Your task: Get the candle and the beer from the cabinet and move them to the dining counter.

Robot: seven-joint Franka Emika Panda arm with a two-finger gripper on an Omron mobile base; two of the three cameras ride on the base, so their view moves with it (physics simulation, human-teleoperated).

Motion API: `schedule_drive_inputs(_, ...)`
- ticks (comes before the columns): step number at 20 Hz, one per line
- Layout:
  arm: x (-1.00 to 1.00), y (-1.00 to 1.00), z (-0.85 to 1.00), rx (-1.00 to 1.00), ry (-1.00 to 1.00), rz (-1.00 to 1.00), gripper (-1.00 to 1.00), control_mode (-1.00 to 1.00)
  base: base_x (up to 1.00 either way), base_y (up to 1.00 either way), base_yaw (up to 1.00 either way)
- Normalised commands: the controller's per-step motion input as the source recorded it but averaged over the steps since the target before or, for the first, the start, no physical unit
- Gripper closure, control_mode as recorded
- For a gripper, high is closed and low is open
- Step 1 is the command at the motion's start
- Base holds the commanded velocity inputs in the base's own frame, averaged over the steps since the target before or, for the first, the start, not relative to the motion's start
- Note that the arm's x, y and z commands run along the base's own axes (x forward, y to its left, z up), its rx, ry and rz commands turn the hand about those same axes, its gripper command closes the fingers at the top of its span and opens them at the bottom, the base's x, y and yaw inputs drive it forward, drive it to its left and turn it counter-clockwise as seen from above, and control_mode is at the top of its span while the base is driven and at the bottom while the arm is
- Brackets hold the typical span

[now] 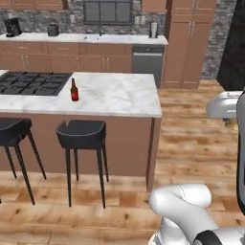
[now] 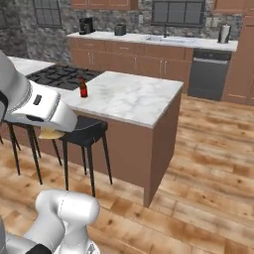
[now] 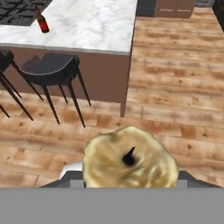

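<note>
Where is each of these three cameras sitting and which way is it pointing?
Left base view: behind the arm, facing forward over the dining counter and beer; arm at right.
Right base view: opposite side, same counter, beer and stools; arm at left.
Hand view: looks along the gripper past the candle at the floor and counter.
All share the beer.
</note>
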Motion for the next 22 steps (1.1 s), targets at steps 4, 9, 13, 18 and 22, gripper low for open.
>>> schedule_drive_inputs(4, 0.0, 0.0, 0.0, 0.0, 0.0, 0.0, 1.0, 1.0, 0.06, 1.0, -0.59)
schedule_drive_inputs(9, 0.0, 0.0, 0.0, 0.0, 0.0, 0.0, 1.0, 1.0, 0.09, 0.82, -0.53)
schedule_drive_inputs(13, 0.0, 0.0, 0.0, 0.0, 0.0, 0.0, 1.0, 1.0, 0.02, 0.79, -0.47)
schedule_drive_inputs(18, 0.0, 0.0, 0.0, 0.0, 0.0, 0.0, 1.0, 1.0, 0.0, 0.6, -0.31)
schedule_drive_inputs(22, 0.0, 0.0, 0.0, 0.0, 0.0, 0.0, 1.0, 1.0, 0.18, 0.51, -0.06)
